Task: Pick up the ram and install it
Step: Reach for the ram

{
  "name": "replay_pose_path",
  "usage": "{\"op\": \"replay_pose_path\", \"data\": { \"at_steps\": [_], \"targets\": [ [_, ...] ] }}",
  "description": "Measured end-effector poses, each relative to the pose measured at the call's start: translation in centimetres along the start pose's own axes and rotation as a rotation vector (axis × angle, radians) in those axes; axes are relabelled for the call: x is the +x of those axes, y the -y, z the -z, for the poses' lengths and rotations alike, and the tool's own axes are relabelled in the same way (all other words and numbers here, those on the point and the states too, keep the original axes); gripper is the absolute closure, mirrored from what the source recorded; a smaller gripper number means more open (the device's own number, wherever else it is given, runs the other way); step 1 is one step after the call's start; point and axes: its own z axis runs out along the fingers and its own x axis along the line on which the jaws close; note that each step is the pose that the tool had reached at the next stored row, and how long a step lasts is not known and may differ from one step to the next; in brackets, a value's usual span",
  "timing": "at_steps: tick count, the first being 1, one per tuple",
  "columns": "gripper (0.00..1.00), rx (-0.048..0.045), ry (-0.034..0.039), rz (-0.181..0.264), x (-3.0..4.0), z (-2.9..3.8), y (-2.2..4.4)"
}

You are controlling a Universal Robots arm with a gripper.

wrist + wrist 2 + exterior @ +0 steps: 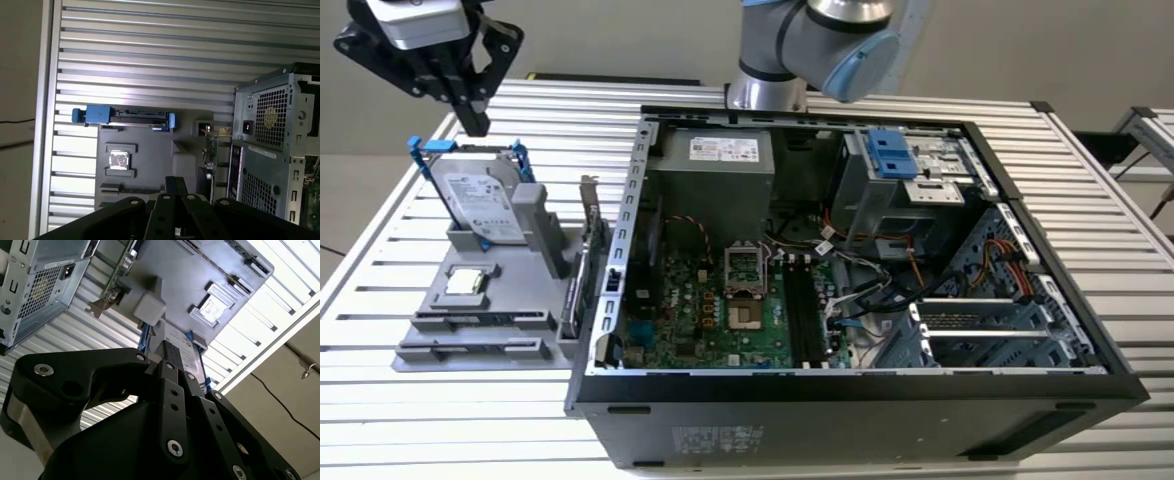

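The gripper [475, 122] is hanging empty, fingers pressed together, above the upright hard drive [483, 203], whose white label I cannot read from here. The ram [487, 319] is lying flat in a low slot of the grey tray [427, 352], just beside the processor chip [464, 284], with the open computer case [854, 410] standing alongside.

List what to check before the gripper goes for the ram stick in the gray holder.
1. Gripper free: ok, the gripper is shut and holds nothing.
2. Ram in place: ok, the ram sits in the gray holder, untouched.
3. Gripper above ram: not ok, it hangs over the hard drive.
4. Memory slots free: ok, the black memory slots look empty.
5. Which way the ram faces: cannot tell.
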Motion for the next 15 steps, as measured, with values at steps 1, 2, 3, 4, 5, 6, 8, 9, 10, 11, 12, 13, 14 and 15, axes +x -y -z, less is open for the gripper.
{"op": "replay_pose_path", "data": {
  "at_steps": [1, 2, 3, 4, 5, 6, 8, 9, 10, 11, 12, 13, 14, 15],
  "targets": [
    [1.00, 0.0000, 0.0000, 0.000, 0.11, 0.00, -0.01],
    [1.00, 0.0000, 0.0000, 0.000, 0.23, 0.01, -0.01],
    [1.00, 0.0000, 0.0000, 0.000, 0.34, 0.01, -0.02],
    [1.00, 0.0000, 0.0000, 0.000, 0.46, 0.01, -0.02],
    [1.00, 0.0000, 0.0000, -0.001, 0.58, 0.01, -0.03],
    [1.00, 0.0000, 0.0000, -0.001, 0.70, 0.01, -0.04],
    [1.00, 0.0000, 0.0000, -0.001, 0.94, 0.02, -0.05],
    [1.00, 0.0000, 0.0001, -0.001, 1.06, 0.02, -0.06],
    [1.00, 0.0000, 0.0001, -0.001, 1.18, 0.02, -0.06],
    [1.00, 0.0001, -0.0001, -0.002, 1.30, 0.03, -0.07],
    [1.00, 0.0000, 0.0000, -0.002, 1.41, 0.03, -0.08],
    [1.00, 0.0000, 0.0001, -0.002, 1.53, 0.02, -0.08],
    [1.00, 0.0000, 0.0000, -0.002, 1.64, 0.03, -0.09],
    [1.00, 0.0000, 0.0000, -0.002, 1.75, 0.03, -0.09]
  ]
}}
